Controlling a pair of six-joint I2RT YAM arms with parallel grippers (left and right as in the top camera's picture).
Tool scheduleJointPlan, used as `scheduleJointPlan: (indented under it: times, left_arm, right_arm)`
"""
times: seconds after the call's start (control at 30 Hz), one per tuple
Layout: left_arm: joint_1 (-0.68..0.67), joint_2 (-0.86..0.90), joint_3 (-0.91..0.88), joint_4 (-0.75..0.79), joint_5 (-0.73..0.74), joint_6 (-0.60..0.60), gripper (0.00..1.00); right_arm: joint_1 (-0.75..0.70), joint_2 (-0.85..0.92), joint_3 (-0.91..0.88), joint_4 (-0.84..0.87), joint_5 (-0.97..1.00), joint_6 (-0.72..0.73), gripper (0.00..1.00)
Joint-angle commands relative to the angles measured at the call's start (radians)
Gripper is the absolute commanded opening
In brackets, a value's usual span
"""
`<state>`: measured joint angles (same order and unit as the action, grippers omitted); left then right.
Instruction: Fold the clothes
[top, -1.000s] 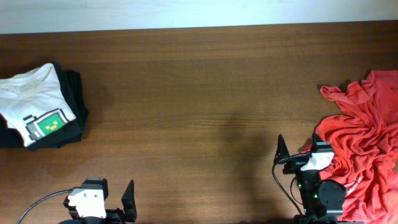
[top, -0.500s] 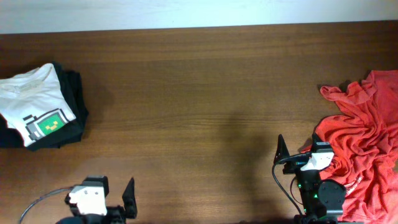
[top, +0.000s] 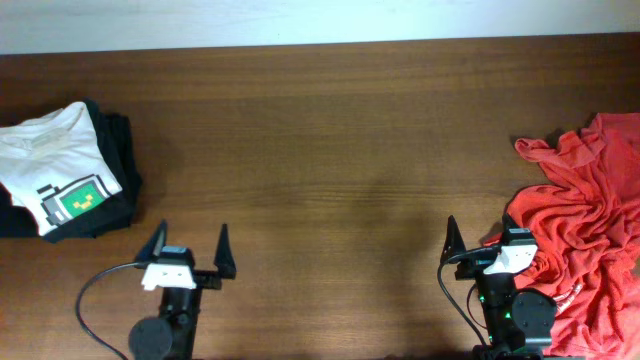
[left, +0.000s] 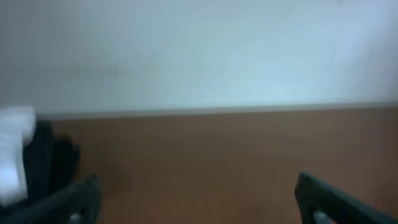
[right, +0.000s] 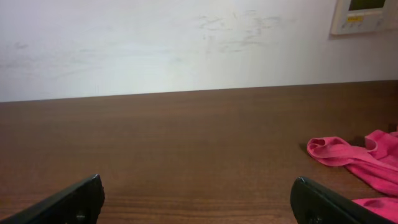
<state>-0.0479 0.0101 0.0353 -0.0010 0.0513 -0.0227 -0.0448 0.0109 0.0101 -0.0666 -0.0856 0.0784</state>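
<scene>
Along the near edge, overhead view: left gripper stands with its fingers spread and nothing between them, above bare dark brown wooden tabletop.
Near right corner, overhead view: right gripper shows one finger over bare wood. Its other side is lost against the crumpled red garment, so contact cannot be told.
Right edge, overhead view: the red garment lies bunched and unfolded, running out of frame.
Left edge, overhead view: folded white T-shirt with a green pixel print sits on a folded black garment, near the left arm but well apart from the right.
Left wrist view: blurred. The fingers are wide apart, the white and black stack is off to the left, and no red cloth is in sight.
Right wrist view: fingers wide apart and empty. A red fold lies ahead to the right, not between them.
Risk, grip: a pinch into the heap would likely take several layers, so the garment would lift as a wad rather than spread.
Risk, edge: a pull toward the right edge could slide the cloth off the table.
Risk, reach: the left arm must cross most of the table, and a wide sweep could upset the finished stack.
</scene>
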Motion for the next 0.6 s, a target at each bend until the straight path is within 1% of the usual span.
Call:
scheduleJointPlan:
  times: [0.0,0.57]
  left_arm:
    - [-0.005,-0.005,-0.026,-0.081,-0.014,0.111,0.99]
    - [-0.005,-0.005,-0.026,-0.08,-0.015,0.122,0.99]
  right_arm:
    - [0.006,-0.007,-0.005,-0.005,0.012,0.001,0.99]
    - [0.006,-0.007,-0.005,-0.005,0.012,0.001,0.99]
